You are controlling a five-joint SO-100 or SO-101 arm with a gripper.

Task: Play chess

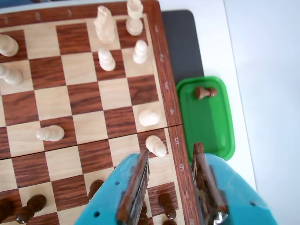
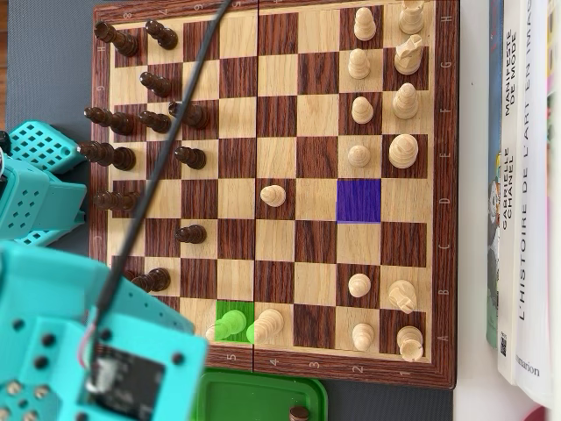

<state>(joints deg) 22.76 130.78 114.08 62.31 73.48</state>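
In the wrist view we see the chessboard (image 1: 79,103) filling the left, light pawns scattered on it and dark pieces along the bottom edge. Our gripper (image 1: 172,161) hovers over the board's right rim, jaws released and holding nothing, just below a light pawn (image 1: 156,145). Further right, a green tray (image 1: 208,136) holds one dark pawn (image 1: 205,92) lying down.
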